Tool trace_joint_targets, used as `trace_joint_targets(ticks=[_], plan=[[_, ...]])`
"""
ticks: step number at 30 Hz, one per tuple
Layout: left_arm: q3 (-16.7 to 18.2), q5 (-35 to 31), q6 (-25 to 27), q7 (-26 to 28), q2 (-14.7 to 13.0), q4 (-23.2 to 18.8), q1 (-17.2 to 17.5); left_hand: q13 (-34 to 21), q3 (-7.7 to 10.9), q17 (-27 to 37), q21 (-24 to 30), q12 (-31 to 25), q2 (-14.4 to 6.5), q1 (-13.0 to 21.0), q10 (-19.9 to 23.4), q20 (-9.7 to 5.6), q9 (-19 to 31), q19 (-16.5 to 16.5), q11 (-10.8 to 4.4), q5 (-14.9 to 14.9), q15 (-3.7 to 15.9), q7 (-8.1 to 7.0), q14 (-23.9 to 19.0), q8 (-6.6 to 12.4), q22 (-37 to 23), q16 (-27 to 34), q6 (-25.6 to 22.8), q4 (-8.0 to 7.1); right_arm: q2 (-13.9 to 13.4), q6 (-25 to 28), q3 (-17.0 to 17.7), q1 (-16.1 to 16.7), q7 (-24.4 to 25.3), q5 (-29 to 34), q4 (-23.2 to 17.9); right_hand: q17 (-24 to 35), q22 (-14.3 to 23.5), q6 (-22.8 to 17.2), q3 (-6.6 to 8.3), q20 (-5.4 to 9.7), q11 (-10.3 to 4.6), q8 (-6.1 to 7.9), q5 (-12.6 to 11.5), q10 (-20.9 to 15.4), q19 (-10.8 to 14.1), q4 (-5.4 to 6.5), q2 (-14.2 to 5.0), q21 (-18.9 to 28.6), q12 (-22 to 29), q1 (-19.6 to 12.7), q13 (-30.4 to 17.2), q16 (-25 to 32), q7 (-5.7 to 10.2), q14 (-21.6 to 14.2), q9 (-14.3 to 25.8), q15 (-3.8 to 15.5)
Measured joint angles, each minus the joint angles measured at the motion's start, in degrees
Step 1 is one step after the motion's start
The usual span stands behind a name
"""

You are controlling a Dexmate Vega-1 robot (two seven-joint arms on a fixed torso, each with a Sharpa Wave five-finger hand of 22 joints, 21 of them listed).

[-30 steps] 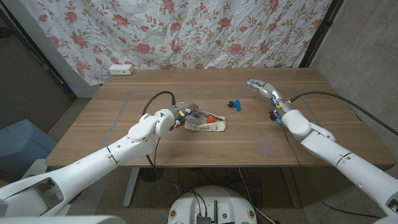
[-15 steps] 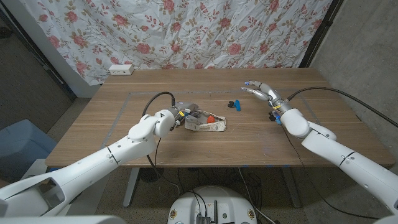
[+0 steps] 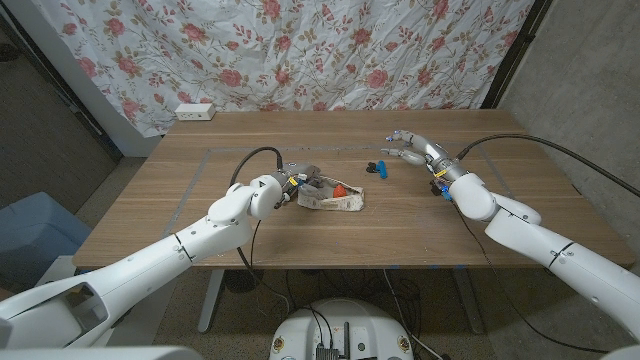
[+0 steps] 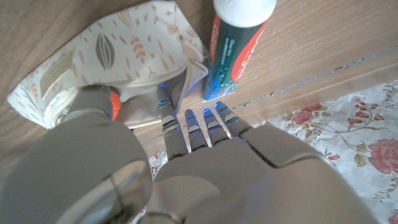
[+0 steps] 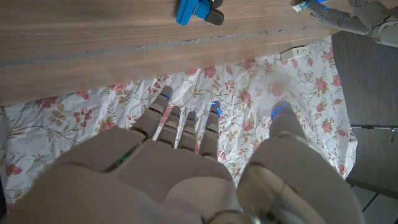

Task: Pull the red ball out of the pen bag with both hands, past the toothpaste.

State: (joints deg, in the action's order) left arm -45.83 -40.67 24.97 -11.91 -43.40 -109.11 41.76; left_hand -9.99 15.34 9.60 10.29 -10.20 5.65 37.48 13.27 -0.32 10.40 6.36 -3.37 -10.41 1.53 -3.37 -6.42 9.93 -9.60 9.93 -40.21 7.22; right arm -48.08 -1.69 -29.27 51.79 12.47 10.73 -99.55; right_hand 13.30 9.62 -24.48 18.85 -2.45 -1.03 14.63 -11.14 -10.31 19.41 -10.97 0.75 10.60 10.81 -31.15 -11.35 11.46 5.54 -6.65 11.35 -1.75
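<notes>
The pen bag (image 3: 335, 201), cream with a leaf print, lies mid-table, and the red ball (image 3: 340, 189) peeks from its open top. My left hand (image 3: 297, 182) grips the bag's left end; in the left wrist view its fingers (image 4: 166, 112) press the bag's (image 4: 118, 50) rim, with the red ball (image 4: 115, 106) beside the thumb. A green and red toothpaste tube (image 4: 239, 43) with a white cap lies against the bag. My right hand (image 3: 409, 149) hovers open over the table, well to the right of the bag, its fingers spread.
A small blue and black object (image 3: 378, 168) lies between the bag and my right hand, also seen as the blue object (image 5: 196, 9) in the right wrist view. A white power strip (image 3: 194, 111) sits at the table's far left edge. A floral curtain hangs behind.
My right hand has moved left and lower, toward the blue object, and its fingers have stayed spread. The left hand and the bag have not moved.
</notes>
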Motion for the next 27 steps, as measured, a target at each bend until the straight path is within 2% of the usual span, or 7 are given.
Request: trace_joint_targets(ticks=[6, 12, 20, 27], plan=[[0.0, 0.4, 0.1, 1.7, 0.2, 0.2, 0.6, 0.0, 0.00, 0.0, 0.0, 0.0, 0.0, 0.0, 0.0, 0.00, 0.0, 0.0, 0.00, 0.0, 0.00, 0.00, 0.0, 0.26, 0.0, 0.0, 0.0, 0.00, -0.3, 0.8, -0.2, 0.0, -0.3, 1.4, -0.9, 0.0, 0.0, -0.6, 0.00, 0.00, 0.00, 0.44, 0.0, 0.0, 0.0, 0.00, 0.16, 0.0, 0.0, -0.2, 0.0, 0.0, 0.18, 0.0, 0.0, 0.00], [0.3, 1.1, 0.3, 3.3, 0.6, 0.5, 1.2, 0.0, 0.00, 0.0, 0.0, 0.0, -0.2, -0.2, 0.0, -0.30, 0.0, -0.3, 0.00, 0.0, 0.00, 0.00, 0.0, 0.35, 0.0, 0.0, 0.0, 0.00, -0.7, 1.9, -0.6, -0.1, -1.0, 3.2, -2.0, -0.1, 0.0, -2.0, 0.31, 0.00, 0.00, 1.11, 0.0, 0.0, 0.0, 0.31, 1.60, 0.0, 0.0, -1.7, 0.0, 0.2, 0.57, 0.0, 0.2, 0.00], [0.5, 2.6, 0.3, 5.3, 1.2, 1.1, 1.9, 0.0, 0.00, 0.0, 0.0, 0.0, -0.5, -0.5, 0.0, -0.41, 0.0, -1.0, -0.05, 0.0, 0.12, -0.22, 0.5, 0.48, 0.0, 0.0, -0.2, 0.00, -1.3, 4.0, -1.4, -0.5, -2.2, 5.7, -3.5, -0.3, 0.0, -3.6, 0.30, 0.00, 0.00, 1.99, 0.0, 0.0, 0.0, 0.30, 1.43, 0.0, 0.0, -2.9, 0.0, 0.2, 1.12, 0.0, 0.3, 0.00], [0.6, 4.1, -0.1, 7.0, 1.6, 1.9, 2.1, 0.0, 0.01, 0.0, 0.0, 0.0, -0.8, -0.8, -0.3, -0.10, 0.0, -1.3, -0.31, 0.0, 0.11, -0.22, 1.1, 0.48, 0.0, 0.0, -0.2, 0.00, -1.9, 6.1, -2.4, -1.1, -3.8, 8.6, -5.0, -0.3, 0.0, -5.0, 0.46, 0.00, 0.00, 2.78, 0.0, 0.0, 0.0, 0.47, 2.70, 0.0, 0.0, -4.1, 0.0, 0.2, 1.34, 0.0, 0.3, 0.00]])
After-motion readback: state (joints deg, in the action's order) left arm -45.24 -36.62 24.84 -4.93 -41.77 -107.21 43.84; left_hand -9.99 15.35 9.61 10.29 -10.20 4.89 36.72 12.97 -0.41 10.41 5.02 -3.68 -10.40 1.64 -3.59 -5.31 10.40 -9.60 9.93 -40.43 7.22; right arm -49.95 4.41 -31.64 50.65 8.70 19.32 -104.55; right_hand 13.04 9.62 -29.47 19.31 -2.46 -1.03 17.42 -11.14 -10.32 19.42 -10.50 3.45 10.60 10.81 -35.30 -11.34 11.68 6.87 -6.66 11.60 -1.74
